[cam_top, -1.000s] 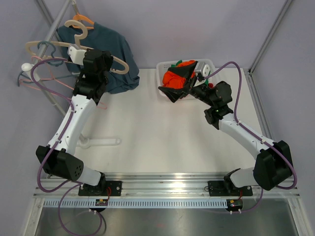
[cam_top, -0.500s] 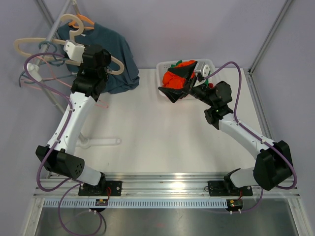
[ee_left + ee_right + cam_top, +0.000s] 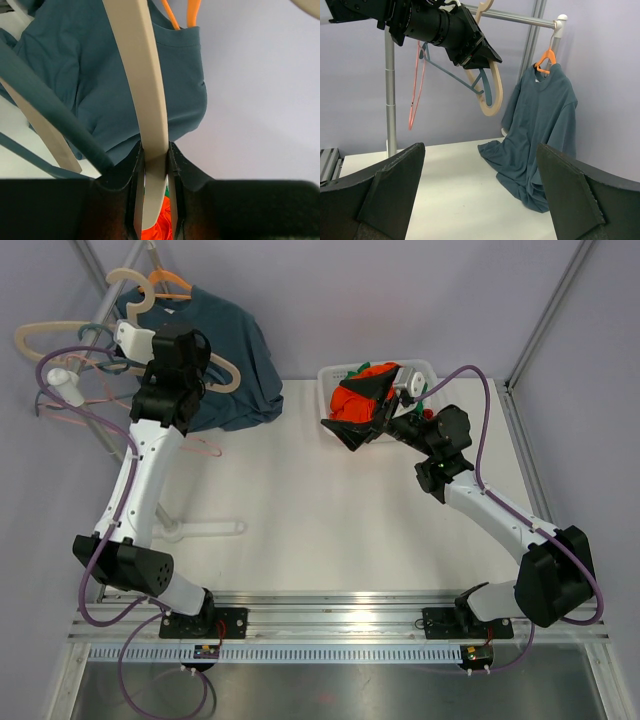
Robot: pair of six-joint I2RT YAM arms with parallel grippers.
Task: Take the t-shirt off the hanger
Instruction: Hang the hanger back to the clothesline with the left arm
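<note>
A dark teal t-shirt hangs on an orange hanger from the rack at the back left, its hem bunched on the table. It also shows in the right wrist view and the left wrist view. My left gripper is raised beside the shirt and shut on a bare beige hanger, whose arm runs up between the fingers. My right gripper is open and empty above the bin, facing the rack.
A white bin at the back holds orange and green clothes. The rack's pole carries a pink hanger and a teal hanger. The rack's white foot lies on the table at the left.
My left gripper has moved up and to the left with the beige hanger, closer to the rack. The right arm has not moved.
</note>
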